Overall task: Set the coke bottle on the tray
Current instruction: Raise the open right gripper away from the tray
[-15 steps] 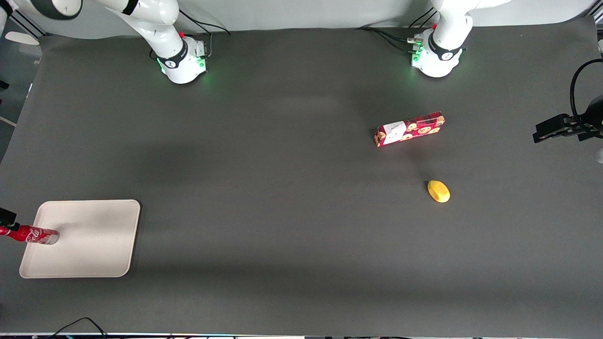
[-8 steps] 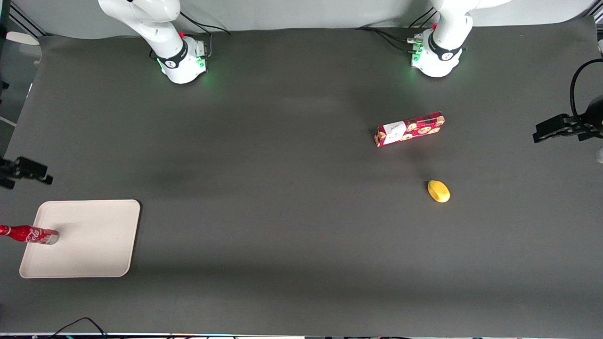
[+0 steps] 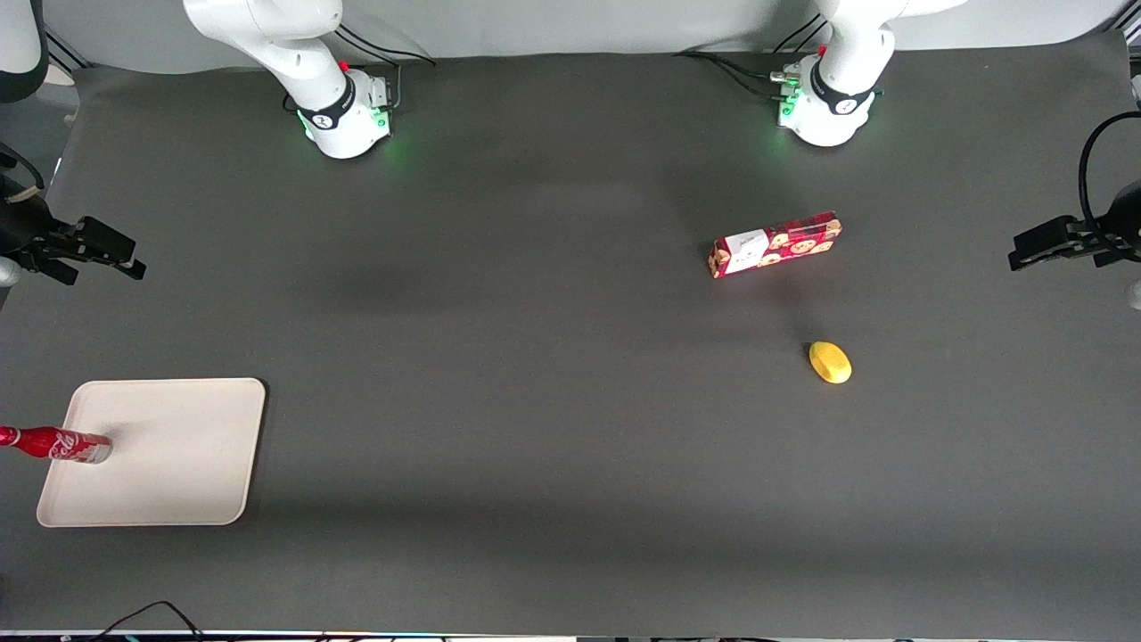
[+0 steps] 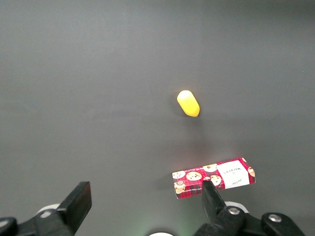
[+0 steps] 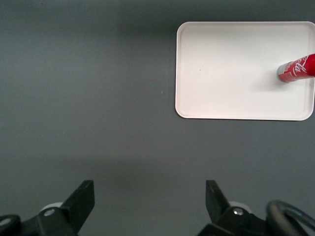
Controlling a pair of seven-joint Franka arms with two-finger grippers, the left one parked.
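Observation:
The coke bottle (image 3: 55, 443), slim and red with white script, stands on the beige tray (image 3: 178, 464) near the tray's edge at the working arm's end of the table. It also shows in the right wrist view (image 5: 297, 69) on the tray (image 5: 231, 73). My right gripper (image 3: 125, 260) is open and empty, raised above the bare mat, farther from the front camera than the tray and well apart from the bottle. In the right wrist view the gripper (image 5: 150, 199) holds nothing between its wide-apart fingers.
A red cookie box (image 3: 775, 243) and a yellow lemon-like fruit (image 3: 830, 362) lie toward the parked arm's end of the table; both show in the left wrist view, the box (image 4: 214, 177) and the fruit (image 4: 188, 103). Dark grey mat covers the table.
My right gripper rose and moved away from the front camera. The bottle stays standing on the tray.

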